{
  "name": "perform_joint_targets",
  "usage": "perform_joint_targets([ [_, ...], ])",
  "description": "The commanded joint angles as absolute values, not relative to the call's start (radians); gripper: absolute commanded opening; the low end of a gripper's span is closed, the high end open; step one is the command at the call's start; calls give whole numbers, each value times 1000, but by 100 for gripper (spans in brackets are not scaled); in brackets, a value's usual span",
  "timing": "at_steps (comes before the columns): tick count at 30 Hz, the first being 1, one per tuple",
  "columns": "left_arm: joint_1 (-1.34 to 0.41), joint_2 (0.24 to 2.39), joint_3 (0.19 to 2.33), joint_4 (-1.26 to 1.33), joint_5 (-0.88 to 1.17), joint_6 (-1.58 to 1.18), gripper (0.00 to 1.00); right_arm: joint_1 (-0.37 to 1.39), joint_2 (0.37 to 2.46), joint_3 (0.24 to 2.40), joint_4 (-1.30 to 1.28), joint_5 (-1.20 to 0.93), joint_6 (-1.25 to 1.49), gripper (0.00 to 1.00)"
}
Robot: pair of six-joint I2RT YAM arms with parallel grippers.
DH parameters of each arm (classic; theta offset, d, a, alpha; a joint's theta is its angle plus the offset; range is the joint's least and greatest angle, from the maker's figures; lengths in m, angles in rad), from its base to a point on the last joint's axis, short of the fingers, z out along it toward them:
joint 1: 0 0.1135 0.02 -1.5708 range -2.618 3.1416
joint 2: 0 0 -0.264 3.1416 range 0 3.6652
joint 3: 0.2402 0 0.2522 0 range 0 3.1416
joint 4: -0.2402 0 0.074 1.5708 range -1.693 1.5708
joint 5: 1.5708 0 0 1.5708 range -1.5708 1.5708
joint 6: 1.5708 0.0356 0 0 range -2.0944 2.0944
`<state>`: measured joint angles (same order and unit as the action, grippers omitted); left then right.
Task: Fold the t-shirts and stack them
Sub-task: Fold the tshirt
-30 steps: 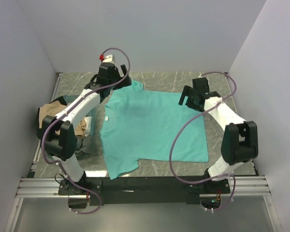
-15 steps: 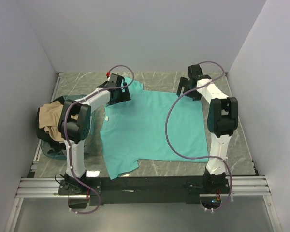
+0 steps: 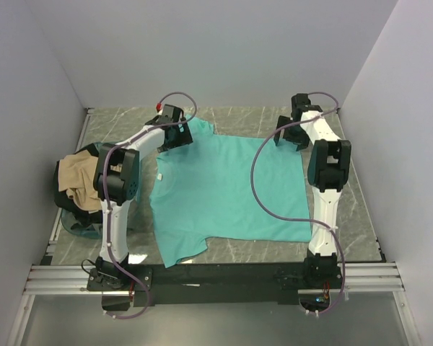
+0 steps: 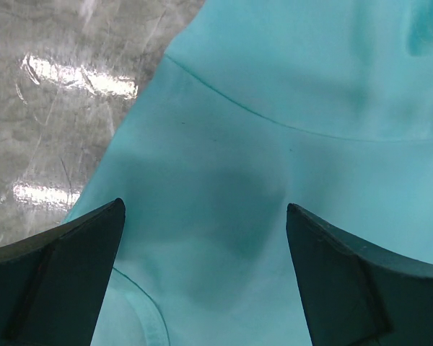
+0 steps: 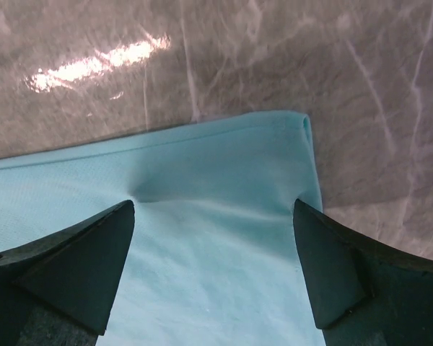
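Observation:
A teal t-shirt (image 3: 227, 191) lies spread flat on the table, with its white neck label (image 3: 159, 176) at the left. My left gripper (image 3: 175, 137) is open low over the shirt's far-left sleeve. In the left wrist view the gripper (image 4: 204, 216) straddles the teal cloth (image 4: 274, 79) by the sleeve seam. My right gripper (image 3: 292, 134) is open over the shirt's far-right corner. In the right wrist view the gripper (image 5: 213, 209) has the corner cloth (image 5: 224, 166) between its fingers. Neither gripper holds anything. A tan shirt (image 3: 79, 180) lies on dark shirts (image 3: 66, 202) at the left.
A translucent bluish tub (image 3: 78, 226) stands at the left edge and holds the pile of shirts. The table is grey marbled stone (image 3: 346, 209). White walls close in the back and both sides. A metal rail (image 3: 216, 277) runs along the near edge.
Both arms have stretched out and come down onto the shirt's far edge. The right gripper moved right to the far corner and the left settled over the far sleeve. The shirt has not moved.

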<state>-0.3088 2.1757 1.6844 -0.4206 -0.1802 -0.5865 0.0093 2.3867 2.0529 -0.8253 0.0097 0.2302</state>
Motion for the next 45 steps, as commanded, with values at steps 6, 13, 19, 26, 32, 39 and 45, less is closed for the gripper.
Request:
perform_joint_targets([
  [6, -293, 2261, 1782, -454, -138, -577, 99, -44, 2494, 2210, -923, -94, 183, 96],
  [13, -279, 2330, 1864, -475, -115, -572, 100, -55, 2577, 2278, -925, -74, 149, 96],
  [19, -268, 2395, 1959, -508, -98, -580, 99, -66, 2599, 2372, -905, -77, 141, 97],
  [26, -265, 2379, 2020, -520, -106, -569, 99, -74, 2528, 2342, -828, -61, 146, 98],
  [32, -267, 2226, 1988, -485, -83, -569, 99, -64, 2337, 2178, -787, -22, 175, 98],
  [39, -310, 1929, 1754, -416, -103, -575, 100, -5, 1942, 1889, -670, 103, 218, 98],
  [45, -389, 1678, 1481, -371, -163, -626, 99, 132, 1683, 1654, -641, 199, 271, 98],
])
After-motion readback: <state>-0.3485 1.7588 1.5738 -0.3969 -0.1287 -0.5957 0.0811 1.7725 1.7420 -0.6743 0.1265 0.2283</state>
